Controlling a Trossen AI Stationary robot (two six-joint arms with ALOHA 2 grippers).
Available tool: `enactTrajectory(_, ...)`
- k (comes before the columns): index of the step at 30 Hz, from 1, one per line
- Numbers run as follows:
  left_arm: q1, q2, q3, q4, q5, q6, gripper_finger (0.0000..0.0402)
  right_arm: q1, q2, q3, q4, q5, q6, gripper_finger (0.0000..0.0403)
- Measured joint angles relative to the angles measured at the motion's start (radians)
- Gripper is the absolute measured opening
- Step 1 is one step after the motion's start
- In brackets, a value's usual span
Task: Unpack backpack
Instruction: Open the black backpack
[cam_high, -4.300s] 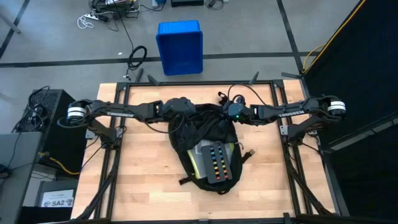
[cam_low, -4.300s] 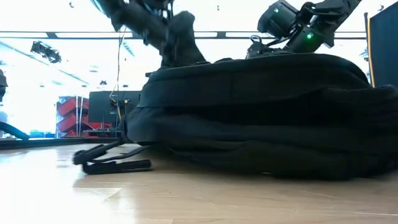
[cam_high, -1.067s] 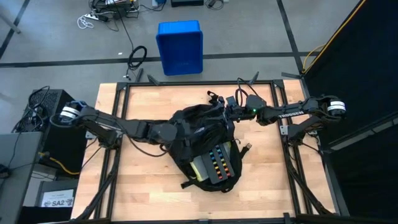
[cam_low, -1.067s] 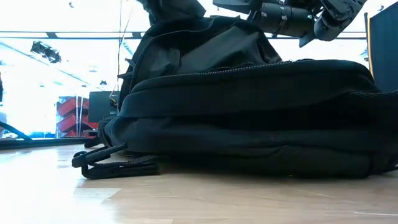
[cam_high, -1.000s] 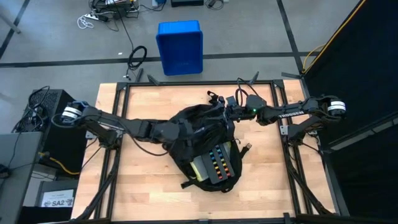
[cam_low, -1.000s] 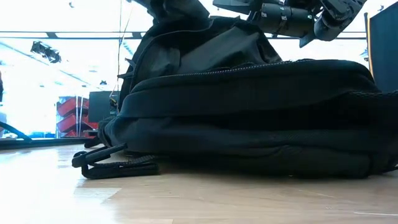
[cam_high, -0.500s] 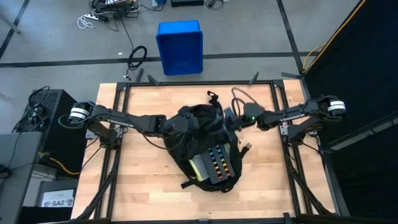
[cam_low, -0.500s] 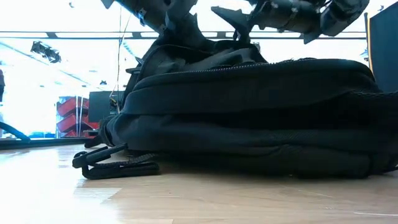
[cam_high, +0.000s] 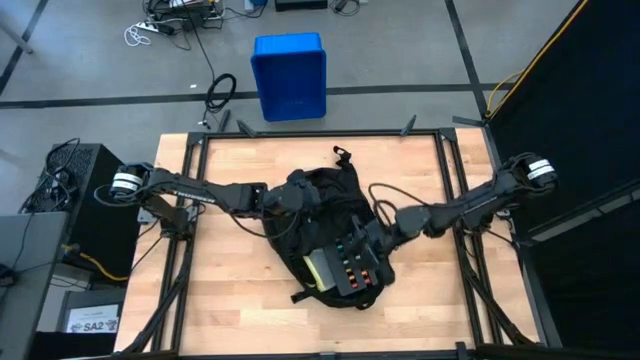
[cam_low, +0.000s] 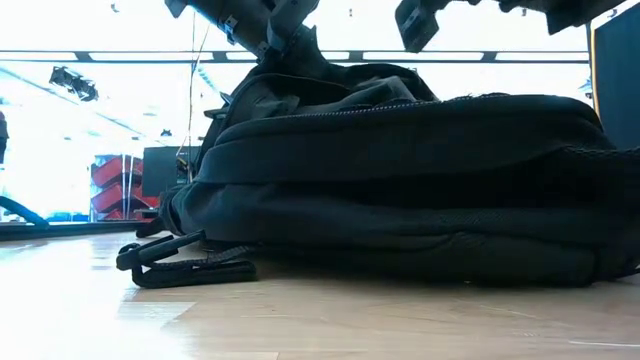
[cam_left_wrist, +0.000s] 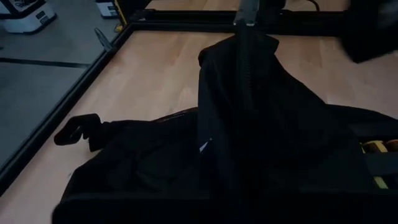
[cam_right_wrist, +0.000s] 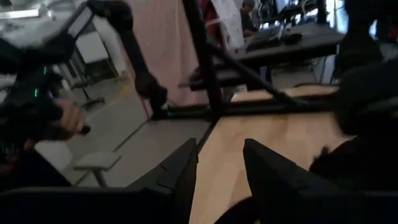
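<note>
Swinging in from the far right, the right gripper (cam_high: 362, 243) now hangs part-open over the exposed contents in the backpack (cam_high: 325, 215) at table centre. Left gripper (cam_high: 297, 195) has just clenched on the far-side flap, holding the opening up. Reads as first item pick next.

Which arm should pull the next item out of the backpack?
Likely the right: the right gripper hangs open over the backpack's exposed contents, while the left gripper is shut on its fabric.
</note>
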Motion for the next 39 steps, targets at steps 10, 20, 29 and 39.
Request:
enactTrajectory(10,0.016,0.000,0.000,0.008,0.003,0.001,0.0000,0.135,0.001,0.000,-0.442,0.408,0.030,0.0082)
enactTrajectory(20,0.019,0.000,0.000,0.020,0.003,0.004,0.0000,0.121,0.001,-0.012,-0.557,0.486,0.116,0.0051)
enactTrajectory(29,0.061,0.000,0.000,0.021,0.041,-0.023,0.0000,0.124,0.002,-0.012,-0.501,0.475,0.089,0.0031)
enactTrajectory(39,0.075,-0.001,0.000,0.019,0.064,-0.042,0.0000,0.193,0.133,0.030,-0.324,0.448,0.037,0.0027)
